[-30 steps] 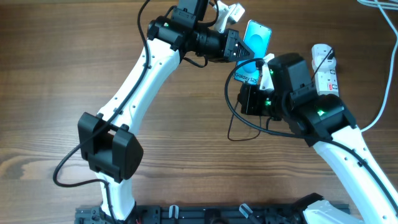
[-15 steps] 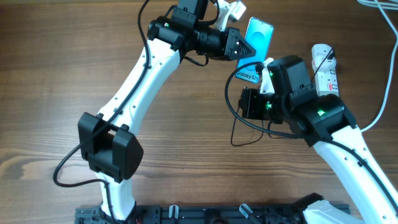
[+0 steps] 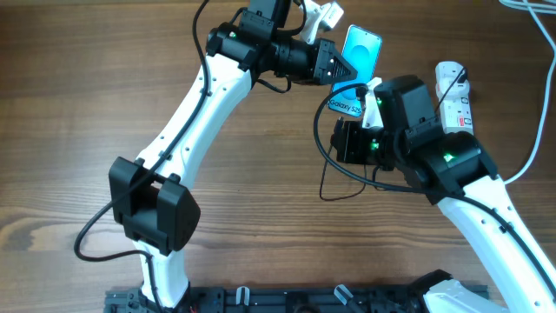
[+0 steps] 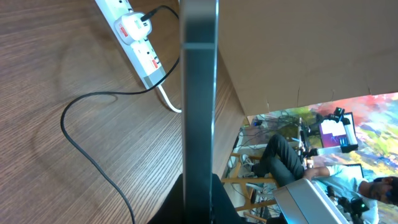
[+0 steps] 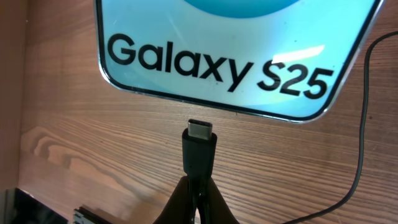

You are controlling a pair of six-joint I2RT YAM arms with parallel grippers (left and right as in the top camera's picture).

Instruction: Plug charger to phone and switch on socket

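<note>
Charger tip just short of the phone's (image 3: 359,59) bottom edge.
Left gripper (image 4: 198,200) clamps the phone; right gripper (image 5: 199,194) pinches the charger (image 5: 199,144), not touching it. Socket (image 3: 453,94) lies right of the phone.

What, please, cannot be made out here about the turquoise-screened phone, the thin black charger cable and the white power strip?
- Charging port of the turquoise-screened phone: the right wrist view shows only its face; overhead it is too small.
- Switch position on the white power strip: too small in the left wrist and overhead views.
- The thin black charger cable: overhead, the white right arm hides part of its run.
</note>
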